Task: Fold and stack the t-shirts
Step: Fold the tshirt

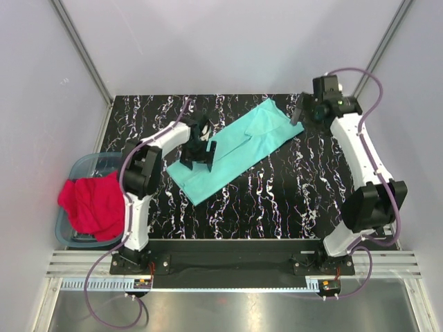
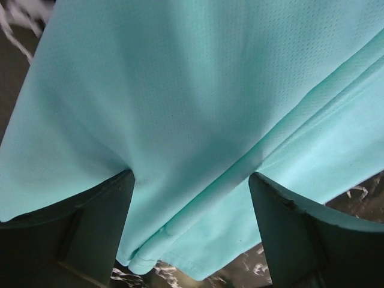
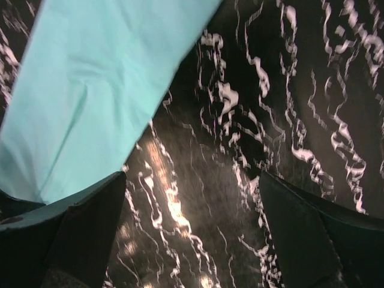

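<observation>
The mint-teal t-shirt (image 1: 239, 149) lies folded into a long strip, slanting from near left to far right on the black marbled table (image 1: 291, 194). My left gripper (image 1: 197, 158) is open right above the strip's left part; the left wrist view shows teal cloth (image 2: 198, 120) and its layered hem between the spread fingers (image 2: 90, 228). My right gripper (image 1: 299, 113) is open and empty just past the strip's far right end; the shirt's edge (image 3: 90, 90) shows in the right wrist view. The red t-shirt (image 1: 90, 204) lies crumpled in the tub.
A translucent blue-grey tub (image 1: 83, 169) stands on the table's near left corner and holds the red shirt. Grey walls and metal frame posts close in the back and sides. A metal rail runs along the near edge.
</observation>
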{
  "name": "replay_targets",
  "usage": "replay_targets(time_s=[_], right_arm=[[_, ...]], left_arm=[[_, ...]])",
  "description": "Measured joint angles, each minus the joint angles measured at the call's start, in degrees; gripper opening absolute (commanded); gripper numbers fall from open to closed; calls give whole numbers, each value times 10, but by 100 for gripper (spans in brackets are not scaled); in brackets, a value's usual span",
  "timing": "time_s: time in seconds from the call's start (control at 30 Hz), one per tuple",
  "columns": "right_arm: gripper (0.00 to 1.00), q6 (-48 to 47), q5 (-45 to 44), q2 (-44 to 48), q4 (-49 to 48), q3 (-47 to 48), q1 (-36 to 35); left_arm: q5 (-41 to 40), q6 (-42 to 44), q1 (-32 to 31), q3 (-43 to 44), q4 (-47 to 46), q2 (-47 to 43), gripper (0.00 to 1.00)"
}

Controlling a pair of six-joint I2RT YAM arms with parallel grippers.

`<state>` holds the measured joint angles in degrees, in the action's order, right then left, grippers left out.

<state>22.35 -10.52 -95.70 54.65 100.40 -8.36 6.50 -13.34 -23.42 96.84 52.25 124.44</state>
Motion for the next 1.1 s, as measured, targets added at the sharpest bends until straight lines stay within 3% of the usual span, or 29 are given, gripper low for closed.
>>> replay_targets(time_s=[0.2, 0.33, 0.5, 0.63, 0.87, 1.0, 1.1], right_arm=[[100, 15, 29, 19, -13, -125, -5], [100, 21, 44, 1, -25, -136, -5], [100, 22, 61, -54, -39, -96, -12], [100, 11, 70, -132, -45, -18, -40], [85, -9, 73, -255, -40, 103, -101], [81, -12, 68, -313, -40, 154, -119], [80, -16, 62, -364, -39, 193, -126]], left_arm=[[86, -107, -24, -189, -90, -120, 84], [171, -228, -102, -294, -168, -182, 86], [260, -359, -196, -313, -266, -186, 87], [295, -410, -209, -255, -298, -187, 87], [269, -400, -139, -235, -282, -309, 87], [250, -370, -40, -260, -258, -407, 87], [233, -342, 22, -269, -232, -433, 87]])
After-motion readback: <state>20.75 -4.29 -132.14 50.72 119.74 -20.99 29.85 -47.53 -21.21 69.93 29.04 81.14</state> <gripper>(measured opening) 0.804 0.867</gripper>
